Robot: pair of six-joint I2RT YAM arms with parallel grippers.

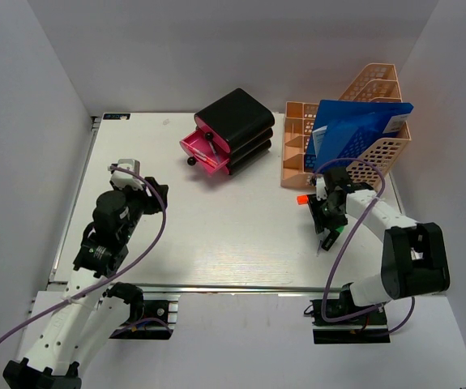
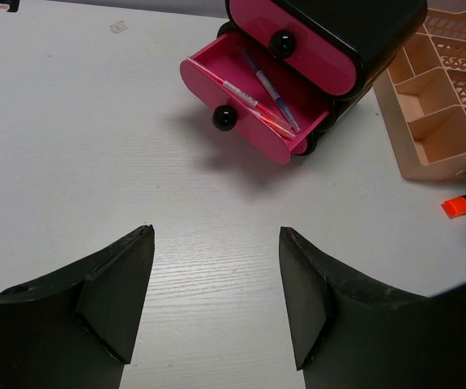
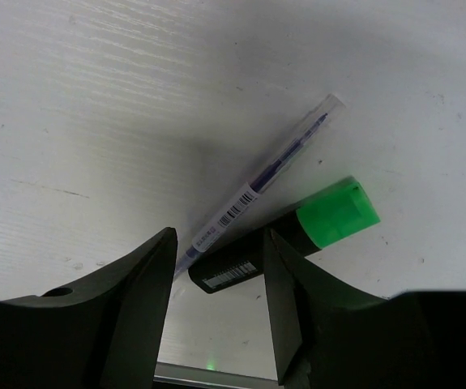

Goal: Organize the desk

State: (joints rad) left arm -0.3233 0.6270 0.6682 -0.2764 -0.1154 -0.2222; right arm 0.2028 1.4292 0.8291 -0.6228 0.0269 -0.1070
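Observation:
The white desk (image 1: 216, 235) carries the loose items. In the right wrist view a clear pen with purple ink (image 3: 273, 166) and a black highlighter with a green cap (image 3: 330, 215) lie side by side on the desk (image 3: 95, 97). My right gripper (image 3: 216, 243) is open, low over them, its jaws either side of the highlighter's black end and the pen's lower end. From above, the right gripper (image 1: 327, 228) is near the front right. My left gripper (image 2: 216, 235) is open and empty above bare desk (image 2: 70, 121); the top view shows it at the left (image 1: 156, 194).
A black-and-pink drawer box (image 1: 234, 130) stands at the back, its middle pink drawer (image 2: 257, 105) open with pens inside. A peach mesh rack (image 1: 354, 138) holds a blue folder (image 1: 354, 130). An orange-capped highlighter (image 1: 302, 198) lies before the rack. The silver front rail (image 1: 216, 286) is close.

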